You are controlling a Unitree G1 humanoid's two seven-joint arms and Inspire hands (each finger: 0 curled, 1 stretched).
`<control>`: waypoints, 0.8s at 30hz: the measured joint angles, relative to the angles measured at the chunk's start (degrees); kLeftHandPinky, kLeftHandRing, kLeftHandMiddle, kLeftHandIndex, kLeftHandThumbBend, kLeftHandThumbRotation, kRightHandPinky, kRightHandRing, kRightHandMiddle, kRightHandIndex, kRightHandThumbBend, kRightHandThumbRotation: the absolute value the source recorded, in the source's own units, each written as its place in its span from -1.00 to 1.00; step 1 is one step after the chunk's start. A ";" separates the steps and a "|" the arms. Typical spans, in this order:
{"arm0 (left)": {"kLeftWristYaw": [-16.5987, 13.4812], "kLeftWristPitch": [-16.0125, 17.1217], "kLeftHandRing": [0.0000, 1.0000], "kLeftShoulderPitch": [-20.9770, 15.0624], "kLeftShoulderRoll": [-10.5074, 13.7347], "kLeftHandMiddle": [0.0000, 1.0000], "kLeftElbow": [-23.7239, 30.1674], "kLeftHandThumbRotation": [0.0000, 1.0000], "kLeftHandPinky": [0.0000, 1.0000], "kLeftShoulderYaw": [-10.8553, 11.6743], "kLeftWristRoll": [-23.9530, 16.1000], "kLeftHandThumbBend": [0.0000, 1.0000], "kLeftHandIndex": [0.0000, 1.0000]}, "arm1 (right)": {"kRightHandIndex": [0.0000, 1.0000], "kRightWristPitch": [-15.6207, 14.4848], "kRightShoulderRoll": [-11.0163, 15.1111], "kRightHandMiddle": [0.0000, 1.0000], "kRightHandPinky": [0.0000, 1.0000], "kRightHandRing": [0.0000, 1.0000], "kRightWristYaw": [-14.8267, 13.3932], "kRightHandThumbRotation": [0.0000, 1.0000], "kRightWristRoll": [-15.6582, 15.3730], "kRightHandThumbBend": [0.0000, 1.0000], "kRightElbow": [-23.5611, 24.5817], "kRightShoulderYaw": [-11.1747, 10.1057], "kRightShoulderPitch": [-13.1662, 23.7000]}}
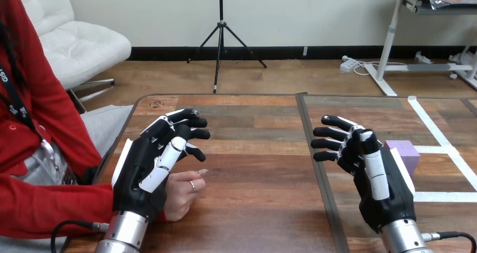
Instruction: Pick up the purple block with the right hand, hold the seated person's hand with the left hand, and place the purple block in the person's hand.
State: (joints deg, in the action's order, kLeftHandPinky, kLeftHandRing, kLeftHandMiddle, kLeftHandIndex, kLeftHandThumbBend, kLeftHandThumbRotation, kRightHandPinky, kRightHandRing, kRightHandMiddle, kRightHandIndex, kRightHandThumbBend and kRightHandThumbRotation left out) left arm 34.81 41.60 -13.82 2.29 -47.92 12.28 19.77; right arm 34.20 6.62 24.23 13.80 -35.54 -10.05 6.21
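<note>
Purple block [408, 150] flat on the wooden table [253, 213], right half, just beside the back of the right hand [376, 180] and partly hidden behind it; contact not clear. Among the white tape lines [436, 130] (one strip running away behind it, others crossing to its right). Held by nothing.

Right hand well above the table, palm turned toward the middle. Fingers [332, 132] spread and nearly straight, pointing left toward the dark seam [315, 152], nothing between them.

Left hand [140, 171] at the view's left, over the person's hand [183, 194], back facing up and outward. Left fingers [188, 122] stretched forward and loose, thumb laid along the palm, none seen curled round the person's hand.

Person's hand on the table, under and just right of the left palm, loosely closed, poking out on the seam side. Touching the palm or only beneath it: cannot tell.

Robot hands well apart, seam between them.
</note>
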 measured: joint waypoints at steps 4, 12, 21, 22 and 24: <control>-0.01 0.00 0.24 0.00 0.00 0.30 0.00 -0.10 -0.21 0.00 0.00 -0.02 0.25 | 0.46 -0.23 0.02 0.41 0.20 0.34 -0.11 0.79 -0.42 0.62 0.00 0.06 0.01; -0.60 0.00 0.22 0.00 -0.01 0.29 0.00 -0.11 -0.21 -0.04 -0.25 -0.01 0.24 | 0.48 -0.32 0.18 0.42 0.21 0.37 -0.95 0.80 -2.12 0.64 0.02 0.32 0.04; -0.41 0.00 0.20 0.00 0.01 0.28 0.00 -0.11 -0.23 -0.05 -0.23 -0.02 0.23 | 0.49 0.98 2.68 0.43 0.24 0.38 -4.88 0.80 -11.05 0.56 0.00 1.53 0.80; -0.33 0.00 0.20 0.00 0.02 0.28 0.00 -0.12 -0.23 -0.04 -0.21 -0.03 0.22 | 0.49 1.19 3.21 0.43 0.24 0.37 -5.50 0.78 -12.38 0.56 0.00 1.76 1.05; -0.19 0.00 0.20 0.00 0.04 0.28 0.00 -0.12 -0.24 -0.04 -0.21 -0.05 0.22 | 0.48 1.57 4.26 0.43 0.24 0.37 -6.48 0.75 -14.42 0.57 -0.06 2.19 1.57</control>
State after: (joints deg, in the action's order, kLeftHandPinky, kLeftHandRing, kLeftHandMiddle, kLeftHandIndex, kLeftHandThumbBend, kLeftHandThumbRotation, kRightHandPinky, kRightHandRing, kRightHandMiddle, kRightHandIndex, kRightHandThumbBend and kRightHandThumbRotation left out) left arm 34.62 41.60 -13.82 2.33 -47.91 12.24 19.56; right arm 35.77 10.88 17.75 -0.62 -35.60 -7.86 7.79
